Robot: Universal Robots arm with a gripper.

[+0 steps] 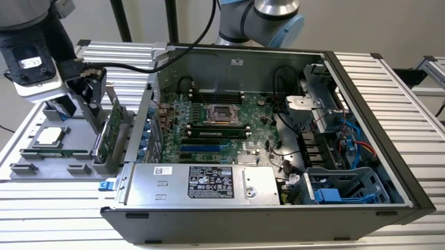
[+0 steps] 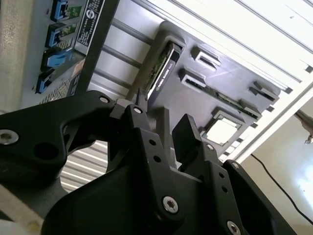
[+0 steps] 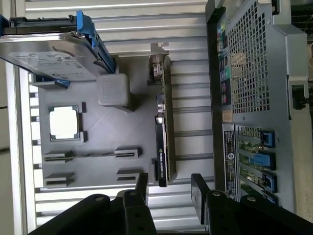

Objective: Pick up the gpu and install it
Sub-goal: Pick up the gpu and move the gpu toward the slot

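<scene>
First wrist view: the hand (image 3: 170,188) is nearest the lens. Its fingers (image 3: 143,182) are spread apart, gripping nothing. The gpu (image 3: 164,122) stands on its long edge in the grey holder tray (image 3: 127,127), and its near end lies in line with the gap between the fingers. No contact is visible. A hard drive (image 3: 54,54) and a processor chip (image 3: 63,122) occupy the same tray.

Second wrist view: the hand (image 2: 161,132) is parted and above the tray (image 2: 195,105). The gpu (image 2: 164,63) lies beyond the fingertips and apart from them.

Exterior view: the hand (image 1: 94,99) hangs over the tray (image 1: 41,169) at the exterior view's left. It is just beside the upright gpu (image 1: 112,125), outside the open computer case (image 1: 389,130) on the tabletop (image 1: 41,208).

Assessment: the step in hand is the grasp. It would be done well by centring the card in the gap, closing squarely on its two flat faces clear of the end bracket, and keeping the card upright so it does not bind in its holder.
</scene>
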